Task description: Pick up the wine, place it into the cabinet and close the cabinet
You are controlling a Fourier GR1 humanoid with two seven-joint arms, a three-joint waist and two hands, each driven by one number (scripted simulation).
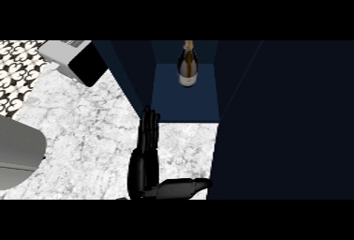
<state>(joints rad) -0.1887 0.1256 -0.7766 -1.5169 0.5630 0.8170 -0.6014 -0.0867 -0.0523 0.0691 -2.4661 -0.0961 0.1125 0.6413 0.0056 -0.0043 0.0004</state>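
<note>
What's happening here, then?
A robot is putting wine away. The wine bottle already stands inside the dark blue cabinet, which is open. The robot's left hand rests open over the marble counter, holding nothing. Its right hand is out of sight. The cabinet has yet to be closed.

The marble-topped desk [83,131] is white, veined grey. The tall wooden cabinet [187,103] is deep navy. The dark glass wine bottle [187,65] has a gold foil neck and a pale label. The robot hand [145,159] is black. The ornate floor tiles [17,70] are black-and-white.
</note>
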